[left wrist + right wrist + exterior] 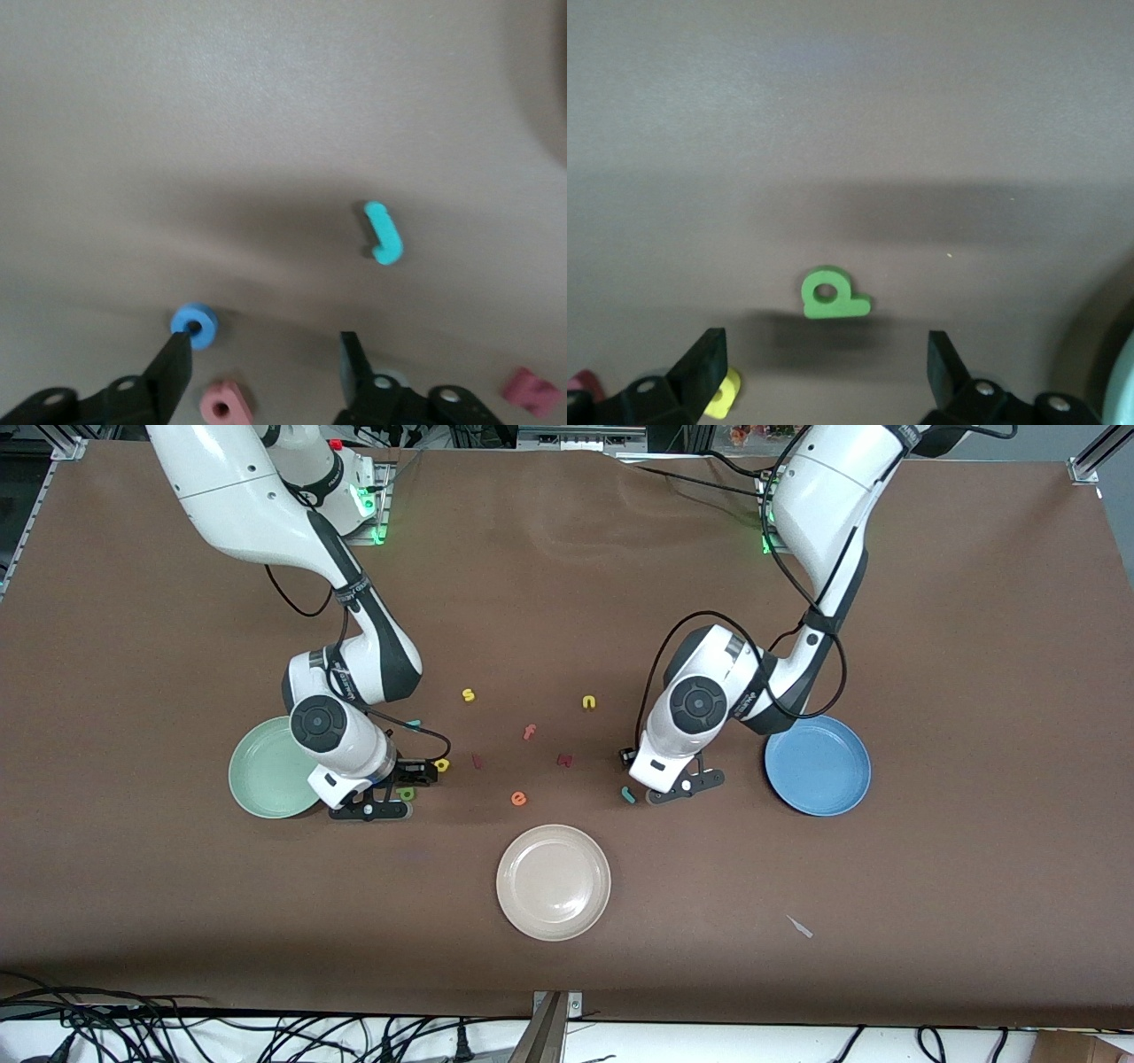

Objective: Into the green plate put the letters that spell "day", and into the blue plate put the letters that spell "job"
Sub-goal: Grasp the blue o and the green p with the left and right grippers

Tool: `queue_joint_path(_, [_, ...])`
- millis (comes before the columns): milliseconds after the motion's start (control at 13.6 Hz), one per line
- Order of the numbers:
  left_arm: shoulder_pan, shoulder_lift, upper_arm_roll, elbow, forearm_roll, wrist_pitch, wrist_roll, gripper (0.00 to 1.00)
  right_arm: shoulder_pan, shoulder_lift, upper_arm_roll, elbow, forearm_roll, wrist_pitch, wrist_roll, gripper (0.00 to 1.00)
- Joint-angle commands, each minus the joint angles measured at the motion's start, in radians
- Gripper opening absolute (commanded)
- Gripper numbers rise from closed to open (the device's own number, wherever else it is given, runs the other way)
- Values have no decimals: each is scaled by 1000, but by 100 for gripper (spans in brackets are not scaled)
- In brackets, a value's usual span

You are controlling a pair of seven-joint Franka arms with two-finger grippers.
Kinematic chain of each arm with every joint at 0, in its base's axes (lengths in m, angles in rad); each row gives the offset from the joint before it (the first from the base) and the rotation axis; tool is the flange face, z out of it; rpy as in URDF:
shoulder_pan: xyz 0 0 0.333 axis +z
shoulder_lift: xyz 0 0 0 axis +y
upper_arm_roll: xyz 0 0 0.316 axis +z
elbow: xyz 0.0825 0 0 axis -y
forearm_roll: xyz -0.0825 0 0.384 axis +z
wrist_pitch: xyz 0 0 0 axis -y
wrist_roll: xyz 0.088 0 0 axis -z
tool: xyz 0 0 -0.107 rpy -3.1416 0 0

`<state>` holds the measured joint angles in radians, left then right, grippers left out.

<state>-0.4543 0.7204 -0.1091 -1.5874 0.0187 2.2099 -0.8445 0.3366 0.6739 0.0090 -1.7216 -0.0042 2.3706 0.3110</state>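
Black fingers of the left gripper [266, 359] stand apart low over the table, one fingertip [180, 347] above the blue o [196, 325], with the salmon-red b [226, 404] just beside the fingers and the teal j [384, 233] a little way off; nothing is held between them. The right gripper [828, 359] is spread wide and empty just above the dark green d [831, 294], and the yellow a [723, 394] lies close by one finger. Both plates look empty: the green plate [257, 775] sits at the right arm's end beside its gripper, the blue plate [819, 766] at the left arm's end. These letters look like light, slightly soft foam, so they would likely skid if nudged; pinching across the flat sides of the stem or ring seems safest.
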Motion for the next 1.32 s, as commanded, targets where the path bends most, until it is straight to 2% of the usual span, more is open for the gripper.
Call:
queue_joint_path(0, [-1, 11, 13, -17, 84, 2, -21, 71, -4, 49, -1, 56, 12, 1, -13, 99])
queue_joint_path(220, [2, 13, 11, -58, 81, 4, -14, 59, -8, 53, -1, 60, 12, -1, -30, 92])
queue_joint_path(440, [3, 14, 9, -68, 57, 4, -16, 54, -8, 59, -1, 62, 12, -1, -32, 78])
queue_joint_path(586, [6, 11, 9, -68, 21, 5, -14, 45, -8, 61, -1, 62, 12, -1, -33, 70])
queue_joint_path(806, [17, 11, 8, -68, 3, 7, -1, 6, -8, 65, -1, 69, 13, -1, -33, 62])
queue_joint_path(880, [23, 11, 8, -68, 3, 7, -1, 0, -8, 65, -1, 69, 13, -1, -33, 60])
queue_joint_path(1026, [29, 10, 8, -66, 3, 7, -1, 0, -7, 69, -1, 69, 13, -1, -32, 51])
queue_joint_path(1246, [48, -25, 6, -54, 3, 1, -1, 0, -7, 69, -1, 69, 16, -1, -30, 45])
